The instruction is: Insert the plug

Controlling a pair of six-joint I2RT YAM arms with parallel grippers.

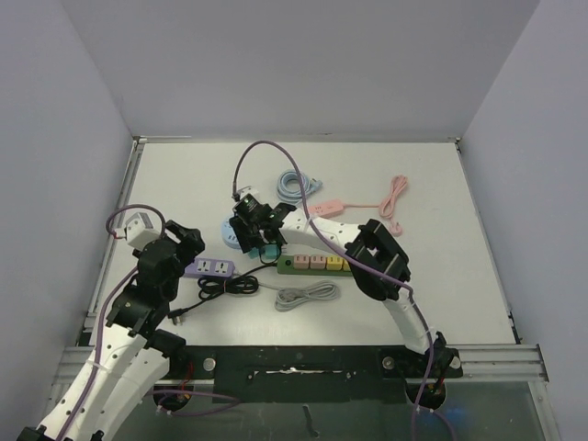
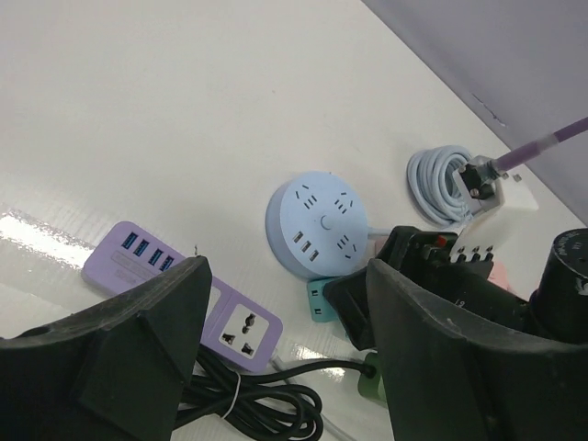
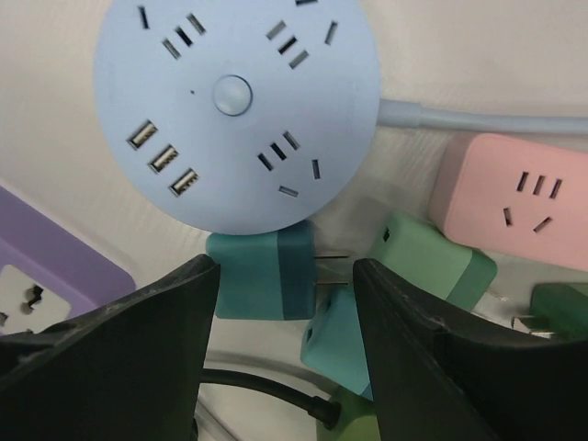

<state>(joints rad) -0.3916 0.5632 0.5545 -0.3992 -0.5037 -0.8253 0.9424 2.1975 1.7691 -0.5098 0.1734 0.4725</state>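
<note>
The right jaws stand partly open, gripping nothing. The teal plug (image 3: 260, 274) lies flat on the bench (image 3: 46, 110) between their tips, just beside the round blue socket hub (image 3: 234, 101) beyond them. The left jaws gape wide, holding nothing.

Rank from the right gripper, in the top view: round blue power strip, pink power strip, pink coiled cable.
1. Round blue power strip, beside the right gripper, leftward.
2. Pink power strip, to the right, farther back.
3. Pink coiled cable, far right.
</note>
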